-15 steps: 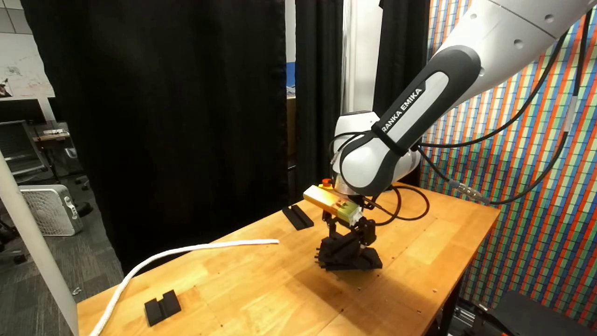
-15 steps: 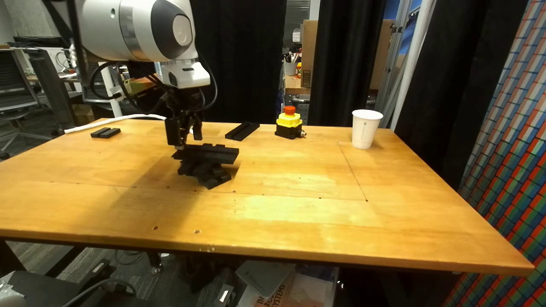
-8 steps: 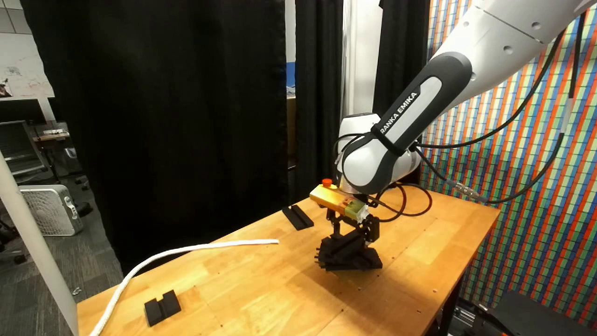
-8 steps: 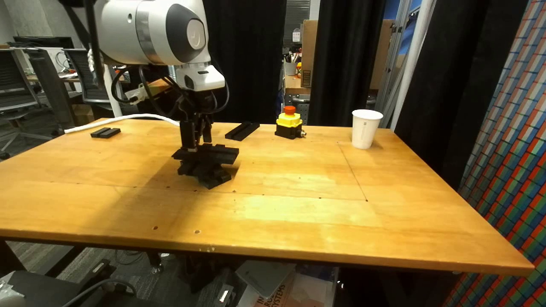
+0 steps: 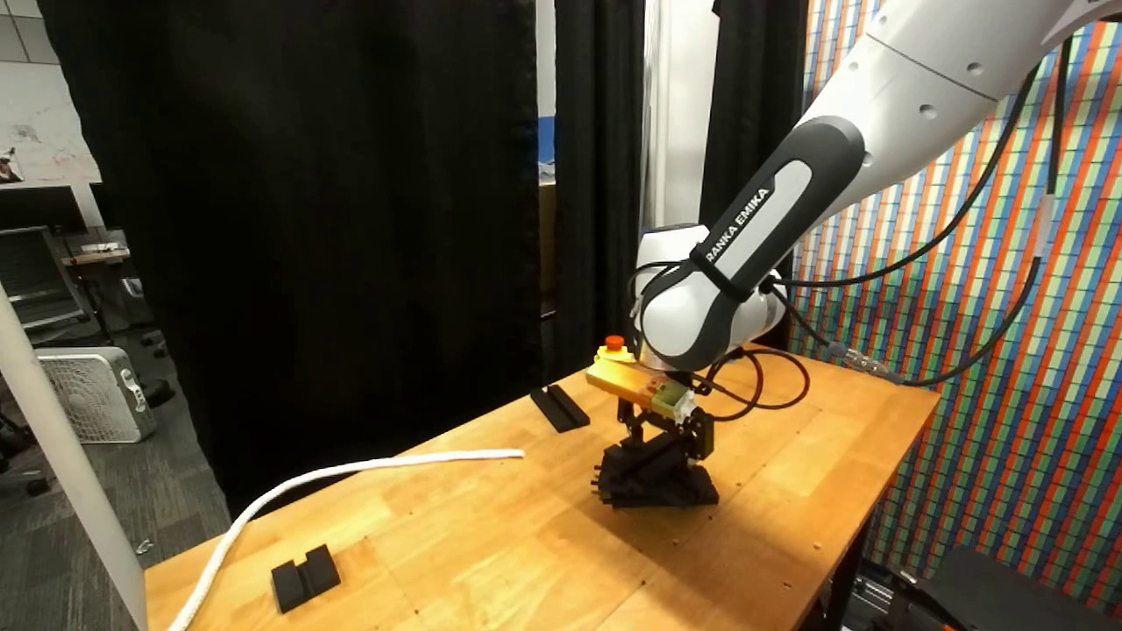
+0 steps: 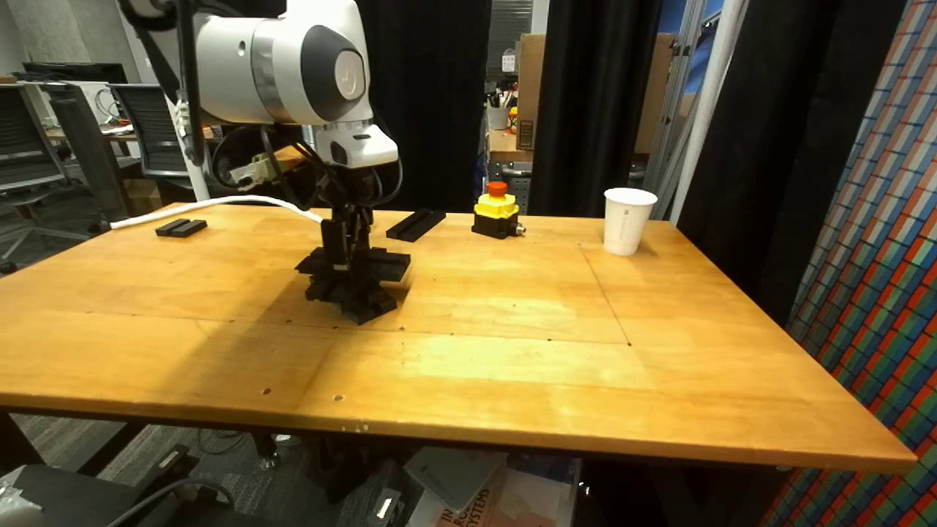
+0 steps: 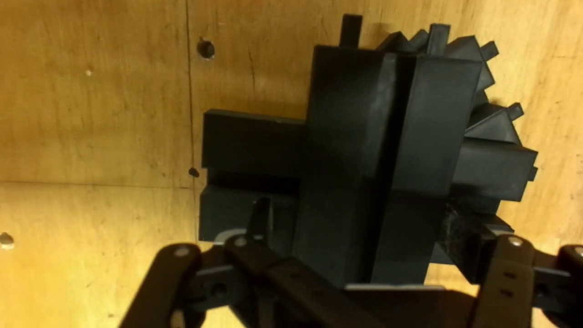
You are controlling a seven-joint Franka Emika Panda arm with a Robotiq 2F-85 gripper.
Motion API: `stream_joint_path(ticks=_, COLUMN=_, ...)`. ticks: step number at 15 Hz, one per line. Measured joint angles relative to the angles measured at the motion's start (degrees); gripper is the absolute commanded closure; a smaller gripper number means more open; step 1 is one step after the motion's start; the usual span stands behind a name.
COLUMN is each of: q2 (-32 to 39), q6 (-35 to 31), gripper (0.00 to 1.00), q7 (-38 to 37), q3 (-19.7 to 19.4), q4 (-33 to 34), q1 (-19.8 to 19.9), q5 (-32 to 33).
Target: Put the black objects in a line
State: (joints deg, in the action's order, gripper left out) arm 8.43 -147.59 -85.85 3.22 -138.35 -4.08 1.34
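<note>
Jaws apart, the black hand (image 7: 357,209) straddles the topmost grooved, matte black rectangular bar (image 7: 346,123) in a crisscrossed stack (image 7: 250,143).

Black bars (image 7: 423,146) lie piled crosswise on the table (image 7: 95,114). The top bar (image 7: 346,155), grooved lengthwise, crosses another bar (image 7: 250,141) whose end juts out at left; more ends and small pegs (image 7: 350,31) show at upper right. The gripper (image 7: 360,223) has its fingers (image 7: 469,246) parted, one on each side of the top bar.
</note>
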Motion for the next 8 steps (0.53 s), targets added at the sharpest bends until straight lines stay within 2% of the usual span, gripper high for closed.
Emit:
stream_joint_path(ticks=2, q2=-0.04, q6=0.0, gripper=0.54, q7=0.09, q3=-0.06, q4=0.56, q1=-0.01, q5=0.0)
stream_joint_path(ticks=8, q2=-0.03, q6=0.13, gripper=0.54, q7=0.32, q3=-0.46, q4=1.02, q1=-0.04, q5=0.01)
